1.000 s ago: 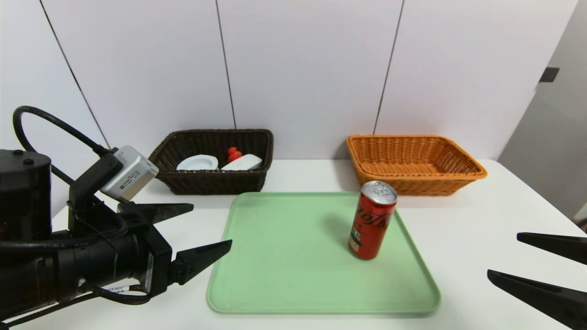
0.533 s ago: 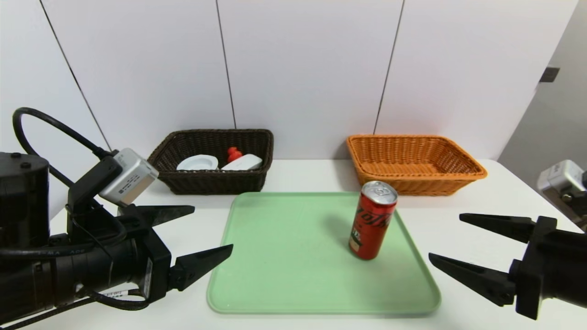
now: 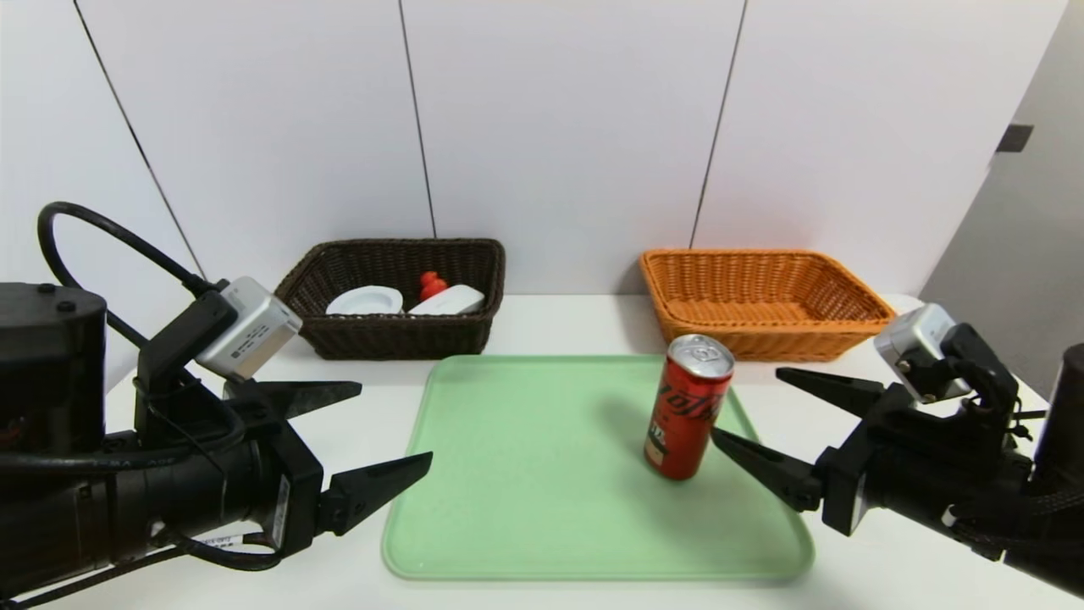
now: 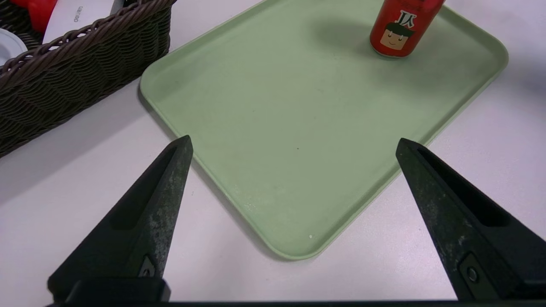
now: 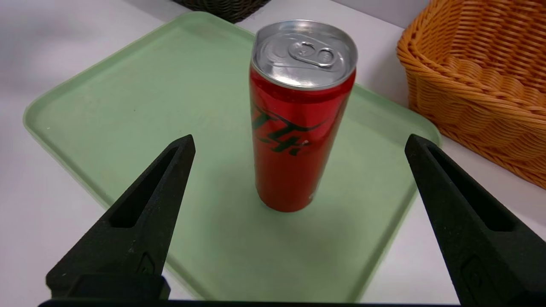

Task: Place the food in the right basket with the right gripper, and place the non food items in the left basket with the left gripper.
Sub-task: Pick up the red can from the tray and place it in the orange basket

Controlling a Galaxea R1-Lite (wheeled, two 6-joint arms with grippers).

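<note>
A tall red drink can (image 3: 688, 407) (image 5: 298, 119) (image 4: 401, 25) stands upright on the right side of the green tray (image 3: 525, 474). My right gripper (image 3: 747, 404) (image 5: 298, 143) is open just to the can's right, its fingers pointing at the can, which is a short way ahead of the tips. The orange right basket (image 3: 762, 301) (image 5: 482, 81) looks empty. In the dark brown left basket (image 3: 394, 296) (image 4: 64, 85) lie a red duck (image 3: 432, 285), a flat white box (image 3: 449, 300) and a white round piece (image 3: 366, 301). My left gripper (image 3: 395, 428) (image 4: 294, 145) hangs open at the tray's left edge, holding nothing.
The tray lies in the middle of a white table (image 3: 889, 407), in front of both baskets, which stand against a white panelled wall (image 3: 559, 127). Bare table shows on either side of the tray.
My right arm has come in from the right edge toward the can, its open fingers now close beside it. The left gripper has barely shifted. The can has not moved.
</note>
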